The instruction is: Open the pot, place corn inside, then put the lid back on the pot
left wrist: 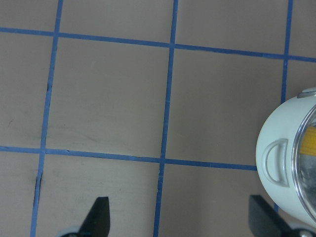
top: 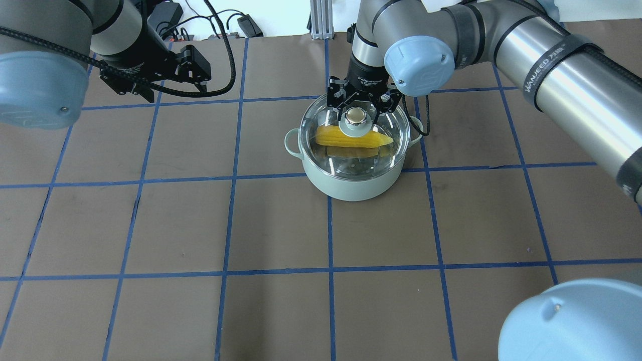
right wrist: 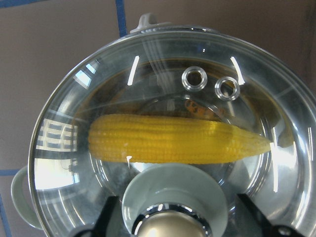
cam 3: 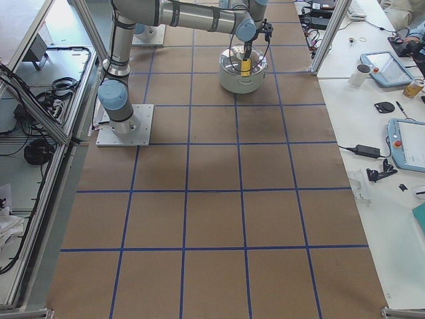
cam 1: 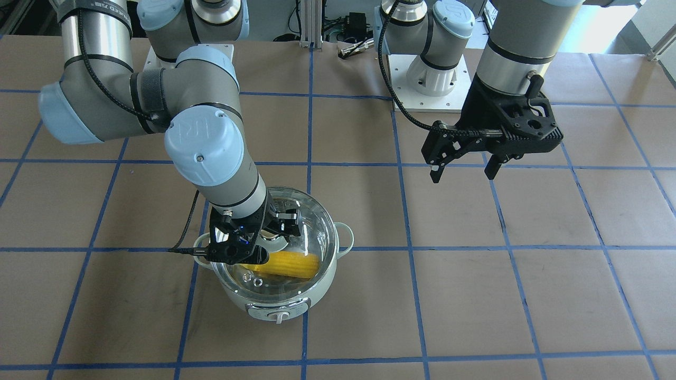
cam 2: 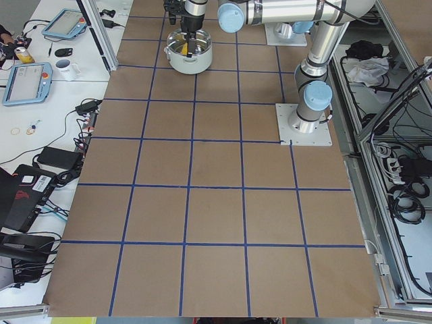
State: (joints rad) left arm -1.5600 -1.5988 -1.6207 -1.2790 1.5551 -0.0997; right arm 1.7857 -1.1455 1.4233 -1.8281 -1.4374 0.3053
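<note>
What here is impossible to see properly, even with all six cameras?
- Front-facing view: the right gripper covers the knob of the clear glass lid and one end of the yellow corn cob.
- Left wrist view: the pale mint-white round pot is cut off by the right edge.
- Both side views: the pot is too small to show how the lid sits.
- Front-facing view: the markings on the control panel are too small to read.
</note>
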